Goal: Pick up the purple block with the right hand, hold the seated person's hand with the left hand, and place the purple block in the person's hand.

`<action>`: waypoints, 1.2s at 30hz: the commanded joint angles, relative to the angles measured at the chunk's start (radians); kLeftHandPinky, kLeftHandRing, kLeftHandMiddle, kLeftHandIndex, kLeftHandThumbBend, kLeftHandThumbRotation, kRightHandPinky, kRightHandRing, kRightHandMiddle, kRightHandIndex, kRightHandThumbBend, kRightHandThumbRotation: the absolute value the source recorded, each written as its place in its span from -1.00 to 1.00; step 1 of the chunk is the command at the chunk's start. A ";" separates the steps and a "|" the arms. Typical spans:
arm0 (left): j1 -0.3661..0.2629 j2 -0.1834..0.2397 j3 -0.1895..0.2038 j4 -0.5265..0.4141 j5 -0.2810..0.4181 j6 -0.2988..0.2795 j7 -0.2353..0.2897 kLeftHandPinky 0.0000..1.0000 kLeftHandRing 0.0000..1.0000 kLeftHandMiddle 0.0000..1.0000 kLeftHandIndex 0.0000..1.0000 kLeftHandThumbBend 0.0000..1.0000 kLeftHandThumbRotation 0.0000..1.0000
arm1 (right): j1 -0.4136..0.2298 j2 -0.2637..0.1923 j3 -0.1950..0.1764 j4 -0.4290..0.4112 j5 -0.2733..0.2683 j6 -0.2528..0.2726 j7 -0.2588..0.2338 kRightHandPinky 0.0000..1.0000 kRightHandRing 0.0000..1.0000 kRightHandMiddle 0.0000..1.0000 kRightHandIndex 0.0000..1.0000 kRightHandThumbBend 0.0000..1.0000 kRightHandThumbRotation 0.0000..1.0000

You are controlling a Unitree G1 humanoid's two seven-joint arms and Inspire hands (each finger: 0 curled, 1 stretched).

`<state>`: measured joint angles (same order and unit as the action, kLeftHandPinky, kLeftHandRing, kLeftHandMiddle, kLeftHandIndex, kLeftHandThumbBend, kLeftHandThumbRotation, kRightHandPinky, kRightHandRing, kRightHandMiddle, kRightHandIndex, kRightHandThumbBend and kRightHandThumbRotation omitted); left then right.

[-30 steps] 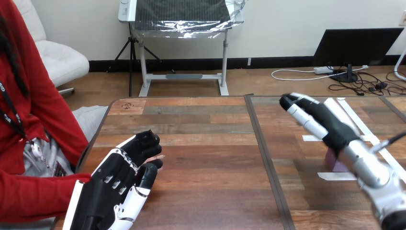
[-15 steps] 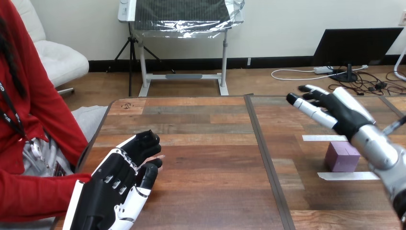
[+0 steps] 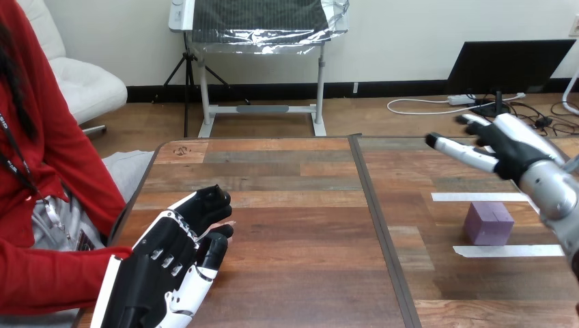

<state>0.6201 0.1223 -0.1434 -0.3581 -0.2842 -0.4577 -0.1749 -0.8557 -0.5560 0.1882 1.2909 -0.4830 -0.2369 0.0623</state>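
The purple block (image 3: pixel 489 222) stands on the right half of the table, between two strips of white tape. My right hand (image 3: pixel 509 145) hovers above and behind it at the far right, fingers straight and open, holding nothing. At the lower left my left hand (image 3: pixel 171 263) lies over the person's hand (image 3: pixel 227 224), of which just a fingertip peeks out past my curled fingers and thumb. The person's red sleeve (image 3: pixel 54 277) runs in from the left edge to my wrist.
One white tape strip (image 3: pixel 481 197) lies behind the block and another tape strip (image 3: pixel 509 251) in front of it. A dark seam (image 3: pixel 382 232) splits the wooden table (image 3: pixel 300 205) into two halves. The person sits at the left side.
My right hand has drawn up and to the right, away from above the purple block, which now shows in full. My left hand has stayed on the person's hand.
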 commanded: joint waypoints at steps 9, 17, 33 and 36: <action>-0.072 -0.029 0.012 -0.037 -0.011 -0.020 -0.011 0.54 0.63 0.58 0.46 -0.17 -0.25 | -0.137 -0.054 0.042 0.041 -0.053 0.083 -0.033 0.46 0.81 0.87 0.90 0.73 0.30; -0.072 -0.028 0.016 -0.029 -0.011 -0.033 -0.017 0.57 0.65 0.55 0.41 -0.14 -0.25 | -0.128 -0.055 0.058 0.055 -0.061 0.134 0.004 0.53 0.91 0.93 0.94 0.97 0.13; -0.064 -0.029 0.019 -0.025 -0.008 -0.044 -0.026 0.58 0.62 0.50 0.34 -0.14 -0.25 | -0.093 -0.053 0.102 0.062 -0.093 0.159 0.033 0.92 0.99 0.98 0.97 1.00 0.28; -0.063 -0.028 0.020 -0.026 -0.008 -0.047 -0.027 0.58 0.61 0.50 0.34 -0.15 -0.25 | -0.088 -0.052 0.106 0.064 -0.093 0.163 0.050 0.96 0.99 0.99 0.99 1.00 0.27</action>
<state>0.6191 0.1213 -0.1411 -0.3582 -0.2862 -0.4709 -0.1966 -0.9157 -0.6067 0.2811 1.3600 -0.5727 -0.0765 0.0970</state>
